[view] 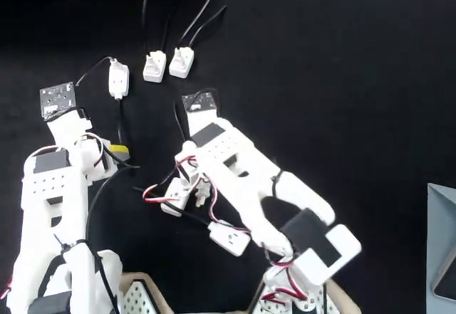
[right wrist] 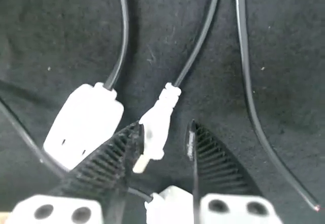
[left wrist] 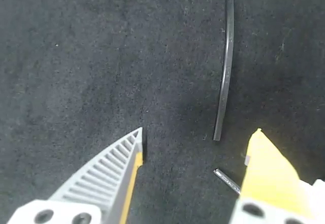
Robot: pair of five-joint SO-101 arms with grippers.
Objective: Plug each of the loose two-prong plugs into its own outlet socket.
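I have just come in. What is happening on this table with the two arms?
The right gripper is low over the black cloth, its fingers open on either side of a white two-prong plug and not clamped on it. A white outlet socket lies just beside that plug. The left gripper hangs open above the cloth, close to a black cable, holding nothing.

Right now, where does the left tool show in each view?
High view: left tool on the left-hand arm, left of centre, yellow finger showing.
Left wrist view: left tool open, grey and yellow fingers over cloth with two black cable ends.
Right wrist view: looks elsewhere, at the right tool around a white plug.
Shared landmark: the black cable beside the yellow finger.
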